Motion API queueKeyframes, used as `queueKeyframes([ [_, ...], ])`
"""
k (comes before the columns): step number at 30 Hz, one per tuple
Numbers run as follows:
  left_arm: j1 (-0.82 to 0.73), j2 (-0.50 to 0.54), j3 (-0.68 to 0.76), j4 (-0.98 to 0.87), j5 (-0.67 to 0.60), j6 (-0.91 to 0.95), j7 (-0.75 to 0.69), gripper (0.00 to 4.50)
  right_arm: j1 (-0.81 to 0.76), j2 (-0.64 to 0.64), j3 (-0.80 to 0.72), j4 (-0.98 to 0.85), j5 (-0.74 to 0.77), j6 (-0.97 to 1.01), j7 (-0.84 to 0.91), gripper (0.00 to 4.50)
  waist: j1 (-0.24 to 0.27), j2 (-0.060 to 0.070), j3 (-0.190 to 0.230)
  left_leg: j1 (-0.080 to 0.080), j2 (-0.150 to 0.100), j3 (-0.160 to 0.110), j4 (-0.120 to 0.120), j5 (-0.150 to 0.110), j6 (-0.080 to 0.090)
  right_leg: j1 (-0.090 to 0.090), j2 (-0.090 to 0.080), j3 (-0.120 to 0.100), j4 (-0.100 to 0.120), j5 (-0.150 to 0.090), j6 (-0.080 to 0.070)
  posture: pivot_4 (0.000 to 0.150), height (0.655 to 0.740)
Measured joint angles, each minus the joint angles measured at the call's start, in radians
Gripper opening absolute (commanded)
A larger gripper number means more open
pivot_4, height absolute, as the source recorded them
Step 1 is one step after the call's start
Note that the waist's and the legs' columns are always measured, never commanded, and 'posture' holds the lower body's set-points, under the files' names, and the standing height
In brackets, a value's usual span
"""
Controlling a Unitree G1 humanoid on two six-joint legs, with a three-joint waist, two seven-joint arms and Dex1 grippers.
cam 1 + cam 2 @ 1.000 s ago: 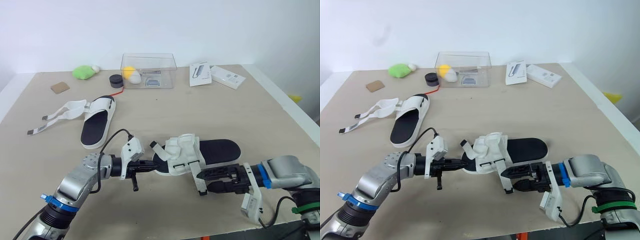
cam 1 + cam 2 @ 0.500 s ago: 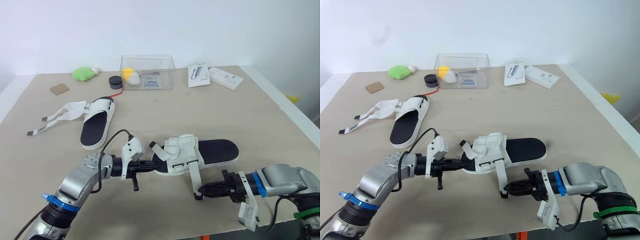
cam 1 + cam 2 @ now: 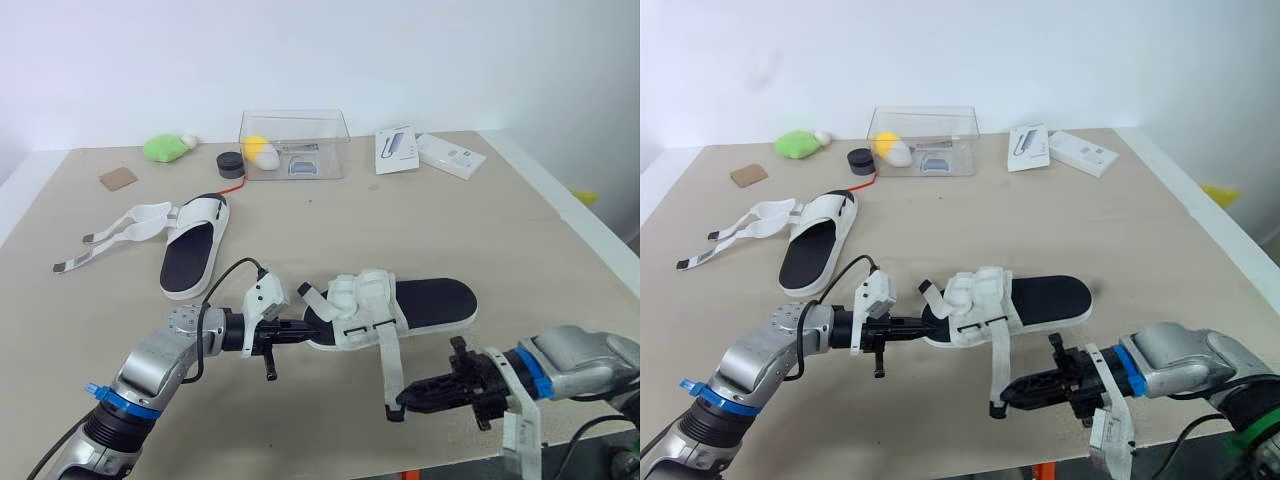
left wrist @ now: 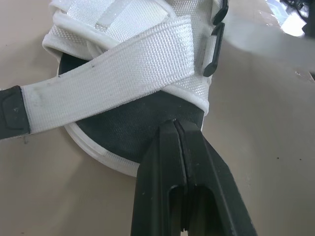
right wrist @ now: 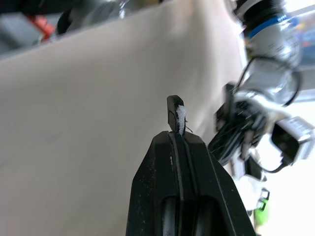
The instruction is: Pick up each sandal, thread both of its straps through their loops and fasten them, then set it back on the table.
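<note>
1. Pulling taut now: the right gripper (image 3: 405, 400) is clenched on the black tip of a white strap (image 3: 388, 362). That strap runs from the near sandal (image 3: 400, 305) straight toward 6 o'clock.
2. The near sandal lies on the table (image 3: 520, 230), at about 6 o'clock from its middle, toe pointing to 9 o'clock. Its other strap (image 3: 312, 295) pokes up loose near the toe.
3. The left gripper (image 3: 300, 328) comes in from 9 o'clock, fingers pressed together, tips against the sole's toe rim. I can't tell whether it has a real bite on the rim or is just bracing it.
4. Risk one: the pinch is only on the very tip of the strap, so a harder tug could pop it free.
5. Risk two: if the left brace isn't a true hold, the pull could drag or swing the sandal toward the table's near edge.
6. Risk three: I judge the strap has yet to be folded back and pressed down, and slack in that turn could let it slide back out of its loop.
7. The second sandal (image 3: 195, 250) waits at 10 o'clock, both straps splayed open, so it looks untouched.
8. Writing: the white boxes (image 3: 455, 155) at 1 o'clock carry print too small to read, and no brand is legible on either sandal.
</note>
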Motion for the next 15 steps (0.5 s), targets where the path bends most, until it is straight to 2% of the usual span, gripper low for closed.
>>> queueKeyframes([
  [4, -0.002, 0.0, 0.0, 0.005, 0.0, -0.001, -0.004, 0.0, 0.048, -0.071, 0.059, -0.106, 0.206, 0.153, 0.032, 0.03, 0.001, 0.0, 0.0, 0.0, 0.0, 0.0, -0.001, 0.0, 0.0, 0.0, 0.0, 0.0, 0.0, 0.0, 0.0, 0.15, 0.74],
  [7, -0.003, 0.0, 0.0, 0.009, 0.002, -0.004, -0.003, 0.0, 0.045, -0.079, 0.058, -0.221, 0.418, 0.382, 0.1, 0.03, 0.0, 0.0, 0.0, 0.0, 0.001, 0.0, 0.0, 0.0, 0.0, -0.001, 0.0, 0.0, 0.0, 0.0, 0.0, 0.15, 0.74],
  [9, -0.004, 0.0, 0.0, 0.011, 0.002, -0.009, -0.004, 0.0, 0.025, -0.076, 0.048, -0.265, 0.507, 0.491, 0.131, 0.03, 0.001, 0.0, 0.0, 0.0, 0.001, 0.0, 0.0, 0.0, 0.0, -0.001, 0.0, -0.001, 0.0, 0.0, 0.0, 0.15, 0.74],
  [12, -0.007, 0.001, -0.001, 0.019, 0.003, -0.013, -0.007, 0.0, -0.067, -0.064, -0.001, -0.368, 0.775, 0.833, 0.178, 0.03, 0.001, 0.001, 0.0, -0.001, 0.002, 0.0, 0.0, 0.0, 0.0, -0.002, 0.001, -0.001, 0.0, 0.0, 0.0, 0.15, 0.74],
  [13, -0.007, 0.002, -0.002, 0.021, 0.003, -0.015, -0.008, 0.0, -0.136, -0.054, -0.032, -0.402, 0.927, 1.028, 0.176, 0.03, 0.001, 0.0, 0.001, -0.002, 0.002, 0.0, 0.0, 0.0, 0.0, -0.002, 0.001, -0.001, 0.0, 0.0, 0.0, 0.15, 0.74],
  [15, -0.008, 0.002, -0.004, 0.026, 0.006, -0.016, -0.006, 0.0, -0.215, -0.025, -0.091, -0.413, 1.083, 1.262, 0.174, 0.03, 0.004, 0.0, 0.001, -0.004, 0.003, -0.001, 0.0, 0.0, 0.0, -0.003, 0.001, -0.002, 0.0, 0.0, -0.001, 0.15, 0.74],
])
